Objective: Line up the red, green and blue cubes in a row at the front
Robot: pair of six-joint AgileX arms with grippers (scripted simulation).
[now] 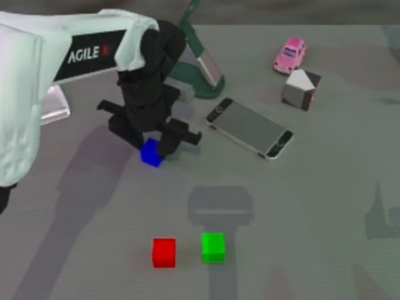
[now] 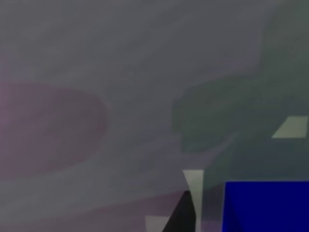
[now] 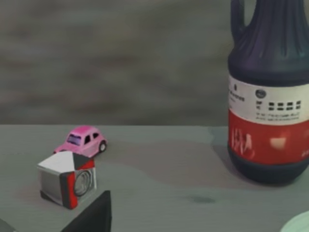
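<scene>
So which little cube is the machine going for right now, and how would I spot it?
Start at the big white arm reaching in from the table's left. Follow it down to its black claw, near the phone lying flat. The blue cube sits right at the claw's tips, the only blue one, far behind the red cube and green cube paired in front.

Dim, flat, even light across top view; no glare. Soft dark shadow of left arm (image 1: 75, 81) thrown diagonally over table (image 1: 325, 206) toward lower left. Faint tool-shaped shadows on front stretch, one just above green cube (image 1: 213, 247). Slight overall softness. Left wrist view murky, nearly featureless, mottled grey-purple patches; blue cube (image 2: 265, 207) cut by frame edge, saturated. Right wrist view clearer: soft contact shadow under dark bottle (image 3: 270, 92), backdrop blurred.
</scene>
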